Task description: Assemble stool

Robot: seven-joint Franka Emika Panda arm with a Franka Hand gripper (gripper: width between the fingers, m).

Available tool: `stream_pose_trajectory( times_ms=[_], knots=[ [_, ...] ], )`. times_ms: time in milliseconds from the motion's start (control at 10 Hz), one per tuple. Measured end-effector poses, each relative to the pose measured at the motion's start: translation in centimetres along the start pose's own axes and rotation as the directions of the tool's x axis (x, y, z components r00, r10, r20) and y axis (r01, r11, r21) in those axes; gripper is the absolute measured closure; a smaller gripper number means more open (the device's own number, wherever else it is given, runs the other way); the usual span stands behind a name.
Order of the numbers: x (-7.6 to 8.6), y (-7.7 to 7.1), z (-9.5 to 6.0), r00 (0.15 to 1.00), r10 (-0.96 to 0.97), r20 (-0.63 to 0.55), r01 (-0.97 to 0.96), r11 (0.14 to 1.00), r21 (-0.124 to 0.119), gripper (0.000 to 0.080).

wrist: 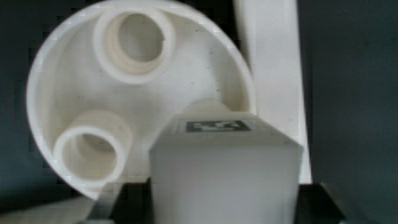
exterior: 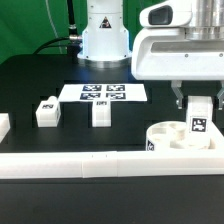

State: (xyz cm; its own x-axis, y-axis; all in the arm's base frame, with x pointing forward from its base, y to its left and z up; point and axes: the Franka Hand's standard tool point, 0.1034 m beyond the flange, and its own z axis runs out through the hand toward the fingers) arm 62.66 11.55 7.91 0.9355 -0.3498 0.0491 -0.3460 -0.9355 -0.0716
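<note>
Fingers (exterior: 181, 101) of the gripper (exterior: 198, 108) are pinching a leg (exterior: 198, 122) by its sides, closed tight on it and holding it upright over the seat (exterior: 163, 141). The seat is sitting against the rail (exterior: 70, 165), near the desk's front corner at the exterior view's right. Whether leg and seat are touching, I can't tell.

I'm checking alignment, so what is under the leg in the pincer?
The round seat lies below the leg, two open sockets showing beside it. Anything directly beneath the leg is hidden.
</note>
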Motion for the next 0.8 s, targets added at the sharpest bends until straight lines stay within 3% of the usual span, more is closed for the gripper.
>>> stream_pose_trajectory(
  times_ms=[100, 800],
  knots=[
    [0.03, 0.05, -0.02, 0.996, 0.087, 0.01, -0.087, 0.996, 0.017, 0.0459],
    [-0.1, -0.28, 0.01, 0.883, 0.469, 0.035, -0.47, 0.882, 0.029, 0.0459]
  ],
)
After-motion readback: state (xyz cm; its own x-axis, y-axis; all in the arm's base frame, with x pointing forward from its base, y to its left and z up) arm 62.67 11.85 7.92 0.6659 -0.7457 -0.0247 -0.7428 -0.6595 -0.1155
